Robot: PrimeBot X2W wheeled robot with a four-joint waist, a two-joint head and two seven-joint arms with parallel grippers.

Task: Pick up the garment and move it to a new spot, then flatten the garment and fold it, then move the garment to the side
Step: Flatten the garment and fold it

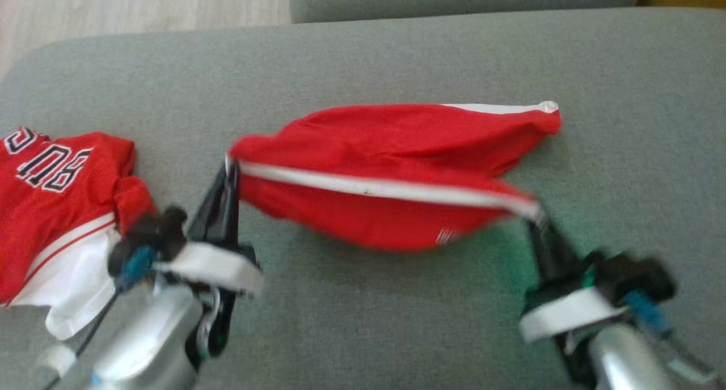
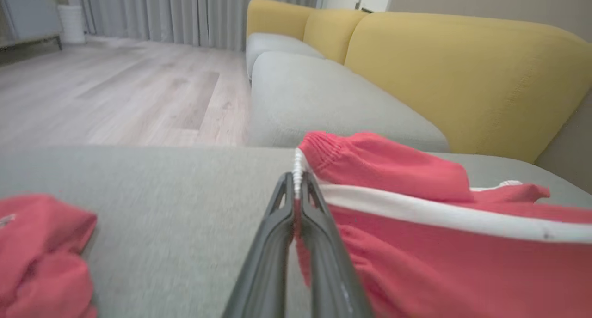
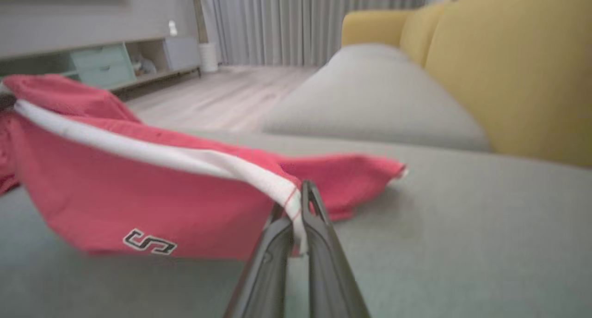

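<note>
Left gripper and right gripper pinch the red shorts by the striped edge, raised off the grey cushion (far corner resting). Flattening, folding and setting aside remain, I'd say.

Two red garments are showing, one pair of shorts and one lettered jersey; two grippers are showing too, the left gripper and the right gripper, each bearing two dark fingers. Three grey seat cushions are appearing in the left wrist view; three yellow back cushions are appearing there too; one white bin and one grey curtain are appearing as well.
</note>
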